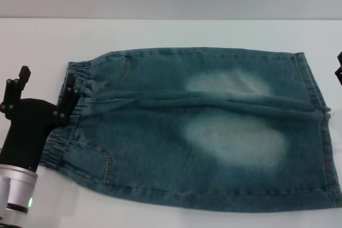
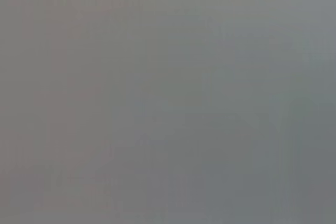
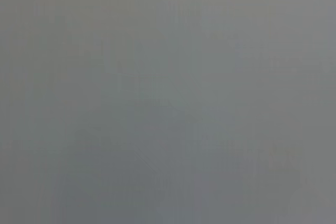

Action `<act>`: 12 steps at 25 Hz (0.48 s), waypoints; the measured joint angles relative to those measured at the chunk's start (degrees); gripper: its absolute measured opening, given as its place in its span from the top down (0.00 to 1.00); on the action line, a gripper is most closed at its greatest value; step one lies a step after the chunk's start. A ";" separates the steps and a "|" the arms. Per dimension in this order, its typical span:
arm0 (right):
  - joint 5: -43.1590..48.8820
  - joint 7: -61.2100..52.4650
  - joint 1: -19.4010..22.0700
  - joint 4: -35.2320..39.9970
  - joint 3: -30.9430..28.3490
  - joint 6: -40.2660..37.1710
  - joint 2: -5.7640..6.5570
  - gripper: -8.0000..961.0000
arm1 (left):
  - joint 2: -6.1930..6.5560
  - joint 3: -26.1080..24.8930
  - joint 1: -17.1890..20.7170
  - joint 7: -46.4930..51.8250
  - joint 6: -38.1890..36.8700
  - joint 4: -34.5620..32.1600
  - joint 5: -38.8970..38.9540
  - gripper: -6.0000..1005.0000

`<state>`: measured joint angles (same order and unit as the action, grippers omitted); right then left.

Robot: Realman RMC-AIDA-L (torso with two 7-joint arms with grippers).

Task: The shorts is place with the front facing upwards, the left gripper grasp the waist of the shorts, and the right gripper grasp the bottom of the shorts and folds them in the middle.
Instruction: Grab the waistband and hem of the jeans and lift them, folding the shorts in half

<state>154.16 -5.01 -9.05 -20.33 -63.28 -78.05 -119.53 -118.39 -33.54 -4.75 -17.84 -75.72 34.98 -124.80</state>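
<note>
Shorts (image 1: 203, 126) lie flat on the white surface (image 1: 171, 33), waist (image 1: 69, 116) twd robot's left, bottom (image 1: 320, 126) twd its right, so each arm gets its own end. Left hand (image 1: 45, 92) sits at the waist edge, fingers spread wide, one finger (image 1: 68, 97) over the elastic band, other off the fabric; hovers still well above the table, nothing held yet. Right hand (image 1: 339, 70) barely shows at frame edge near the hem; can't tell its state. Wrist views show nothing.
</note>
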 joint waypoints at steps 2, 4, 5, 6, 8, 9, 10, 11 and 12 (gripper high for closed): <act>0.00 0.00 -0.03 -0.19 0.00 0.00 0.00 0.24 | 0.00 -0.09 -0.01 0.00 -0.01 0.00 0.00 0.16; 0.01 0.00 -0.03 -0.34 0.00 0.00 0.00 0.24 | 0.00 -0.14 -0.10 0.00 0.07 0.00 0.00 0.16; 0.01 0.00 -0.03 -0.37 0.04 0.00 0.00 0.24 | 0.00 -0.14 -0.14 0.00 0.11 0.00 0.00 0.16; 0.01 0.00 -0.02 -0.38 0.09 0.00 0.00 0.24 | 0.00 -0.15 -0.18 0.00 0.12 0.00 -0.01 0.17; 0.00 -0.01 -0.02 -0.39 0.40 0.00 0.01 0.24 | 0.00 -0.18 -0.20 0.00 0.08 0.00 -0.01 0.17; 0.00 0.00 -0.01 -0.40 0.56 0.02 0.03 0.24 | 0.02 -0.21 -0.21 0.00 0.03 0.01 -0.01 0.17; 0.00 0.00 0.00 -0.41 0.62 0.06 0.05 0.24 | 0.04 -0.21 -0.23 0.00 0.03 0.03 -0.01 0.17; 0.00 0.00 0.00 -0.41 0.65 0.10 0.07 0.24 | 0.05 -0.21 -0.25 0.00 0.03 0.05 -0.01 0.17; 0.00 0.00 0.00 -0.41 0.66 0.13 0.07 0.24 | 0.05 -0.21 -0.33 0.00 0.03 0.05 -0.01 0.18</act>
<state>154.16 -5.01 -9.06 -20.74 -62.62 -77.92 -119.46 -118.33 -33.75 -5.08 -17.84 -75.69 35.03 -124.81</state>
